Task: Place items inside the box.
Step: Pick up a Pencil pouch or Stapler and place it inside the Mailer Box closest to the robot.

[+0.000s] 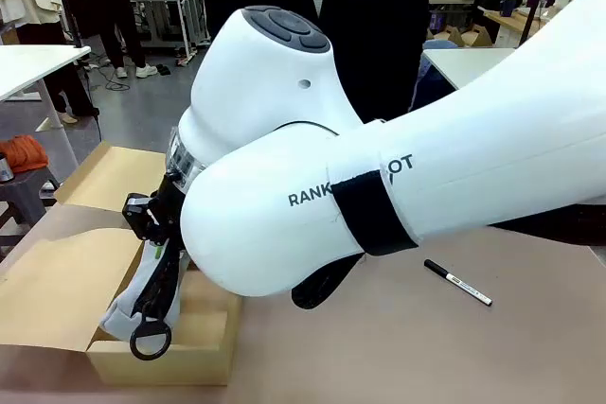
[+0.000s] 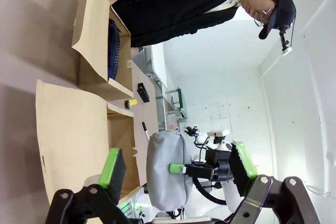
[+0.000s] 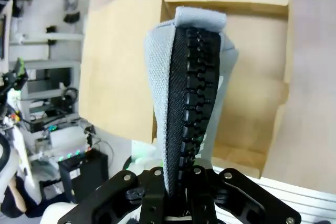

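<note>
My right gripper (image 1: 151,234) is shut on the top end of a grey zip pouch (image 1: 123,314). The pouch hangs slanted with its lower end above the open cardboard box (image 1: 189,361) at the front left. In the right wrist view the grey pouch (image 3: 157,77), with its black zip facing the camera, rises from the shut gripper (image 3: 176,195) above the box's bare floor (image 3: 252,77). My left gripper (image 2: 177,165) is open and holds nothing, looking at the hanging pouch (image 2: 163,182) from a distance. A black marker pen (image 1: 457,283) lies on the table at the right.
A navy pouch (image 2: 113,48) lies in a farther cardboard compartment. On the table beyond are a yellow utility knife (image 2: 131,103), a black stapler (image 2: 143,92) and the marker (image 2: 145,128). The box's flaps (image 1: 47,281) spread left. A person in black stands at the far side.
</note>
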Tool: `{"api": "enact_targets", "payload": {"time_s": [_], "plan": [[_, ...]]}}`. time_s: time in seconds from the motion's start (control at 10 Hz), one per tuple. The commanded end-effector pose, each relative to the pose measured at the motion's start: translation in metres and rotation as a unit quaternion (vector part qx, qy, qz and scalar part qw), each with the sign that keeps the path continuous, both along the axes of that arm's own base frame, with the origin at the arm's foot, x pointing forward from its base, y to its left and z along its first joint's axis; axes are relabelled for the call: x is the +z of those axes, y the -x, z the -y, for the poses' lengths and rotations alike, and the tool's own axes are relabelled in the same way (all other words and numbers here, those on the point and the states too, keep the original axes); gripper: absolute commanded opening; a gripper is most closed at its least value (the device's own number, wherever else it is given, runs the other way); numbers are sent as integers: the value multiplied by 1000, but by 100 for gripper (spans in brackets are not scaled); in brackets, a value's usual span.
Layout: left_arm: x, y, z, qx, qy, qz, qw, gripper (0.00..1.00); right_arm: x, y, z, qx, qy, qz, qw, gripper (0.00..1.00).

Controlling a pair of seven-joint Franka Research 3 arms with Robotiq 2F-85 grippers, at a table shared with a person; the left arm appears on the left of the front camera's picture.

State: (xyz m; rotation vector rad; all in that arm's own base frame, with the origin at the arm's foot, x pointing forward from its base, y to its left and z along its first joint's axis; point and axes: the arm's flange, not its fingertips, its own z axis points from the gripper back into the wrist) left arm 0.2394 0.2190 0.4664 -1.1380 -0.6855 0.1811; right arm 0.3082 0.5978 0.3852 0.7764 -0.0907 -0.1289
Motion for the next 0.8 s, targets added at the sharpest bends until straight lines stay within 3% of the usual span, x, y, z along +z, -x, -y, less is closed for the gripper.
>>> {"api": "enact_targets", "payload": {"time_s": [0.0, 0.3, 0.7], "plan": [[1, 0, 1, -2, 3, 17, 1000, 100, 0, -3, -37, -13, -1, -6, 1000, 6], [1, 0, 1, -2, 3, 17, 1000, 100, -11, -4, -42, -10, 14, -22, 1000, 6], [1, 0, 1, -2, 3, 17, 1000, 100, -19, -10, -47, -30, 56, -4, 998, 6]]}}
